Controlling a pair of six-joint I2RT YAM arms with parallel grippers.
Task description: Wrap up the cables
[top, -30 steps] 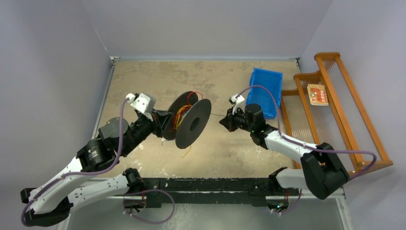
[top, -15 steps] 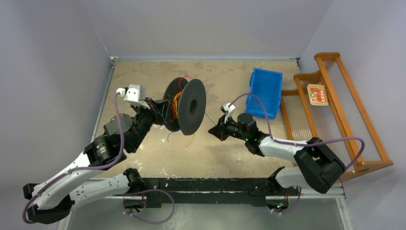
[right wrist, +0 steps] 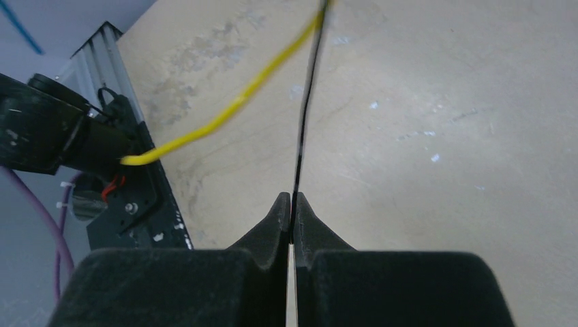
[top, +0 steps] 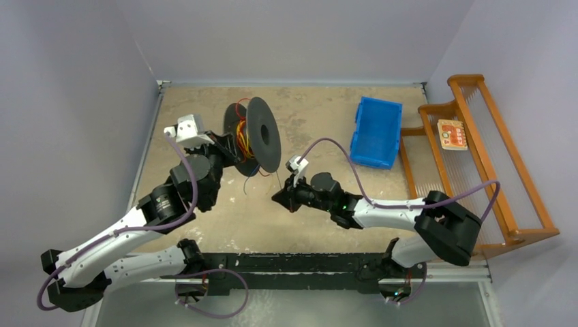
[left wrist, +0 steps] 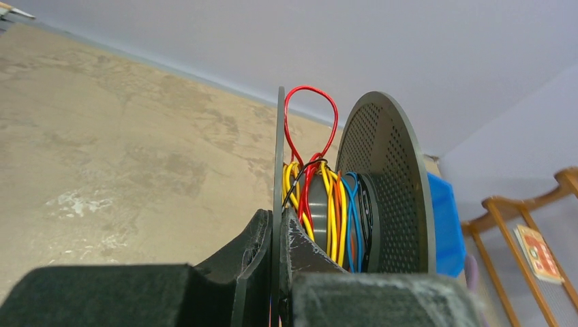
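The left claw [left wrist: 278, 225] is clamped shut on one thin flat flange of the black round spool [left wrist: 388, 177], over the mottled beige tabletop [top: 320, 109]. The cables [left wrist: 327, 204], glossy red, yellow, orange and blue wires, coil around its hub. The right claw [right wrist: 291, 204] is closed, pinching the hair-thin black strand [right wrist: 307, 116]; a yellow strand [right wrist: 225, 116] curves beside it.

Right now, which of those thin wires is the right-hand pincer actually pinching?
The black wire: it runs straight into the shut right pincer. The yellow wire merely hangs beside it, its end free.
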